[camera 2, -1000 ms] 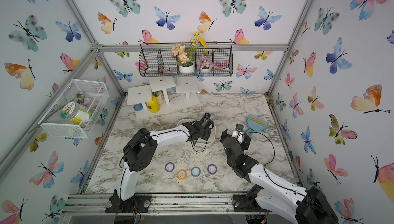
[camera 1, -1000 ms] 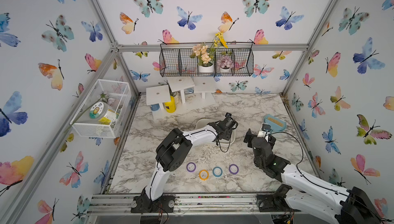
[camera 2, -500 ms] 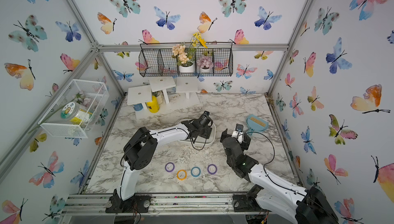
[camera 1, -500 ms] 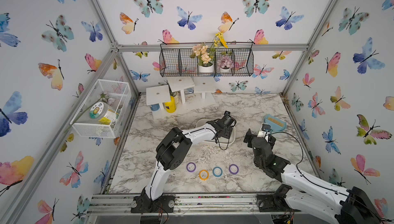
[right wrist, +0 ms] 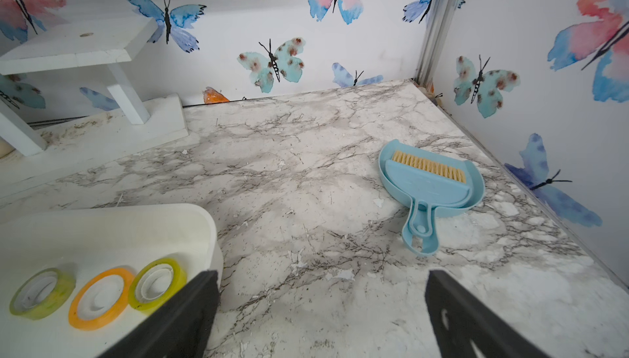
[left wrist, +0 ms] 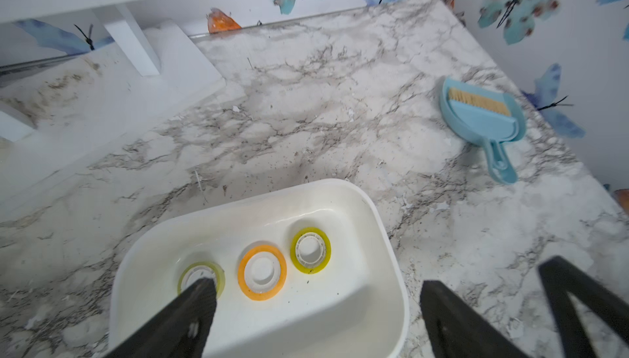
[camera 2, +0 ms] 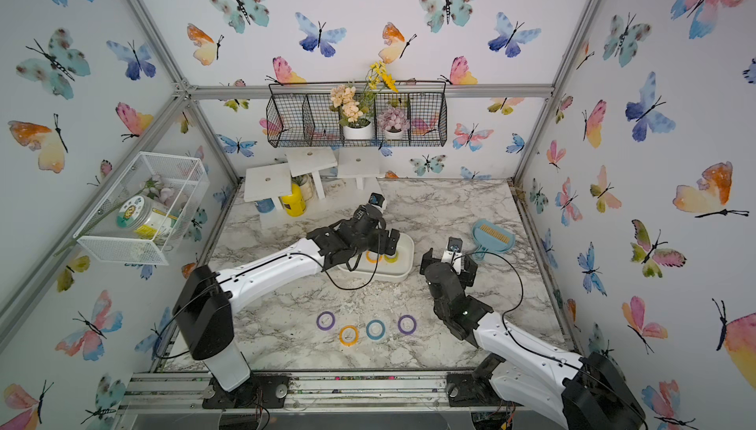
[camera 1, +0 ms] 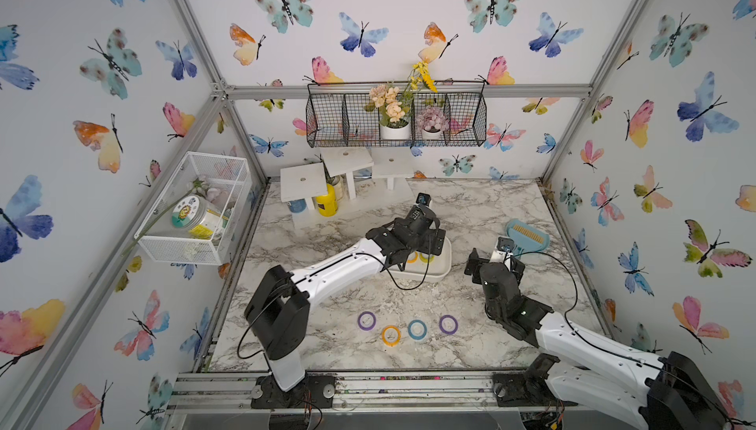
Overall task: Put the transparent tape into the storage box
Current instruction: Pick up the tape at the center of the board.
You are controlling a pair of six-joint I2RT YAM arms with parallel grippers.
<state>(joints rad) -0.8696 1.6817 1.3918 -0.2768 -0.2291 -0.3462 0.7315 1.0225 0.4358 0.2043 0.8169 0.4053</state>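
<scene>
The storage box is a shallow white tub in mid-table. Inside lie three transparent tape rolls: a pale green one, an orange one and a yellow-green one. My left gripper hangs open above the box, one finger over the pale green roll, holding nothing. My right gripper stands open over bare marble just right of the box. Several more coloured rolls, such as a blue one, lie near the table's front.
A blue dustpan with brush lies at the right. White stands and a yellow can are at the back left. A black wire rack and a white mesh basket hang on the walls.
My left gripper's jaws have opened above the box, and the pale green roll now lies inside it. The right arm has shifted slightly to the left.
</scene>
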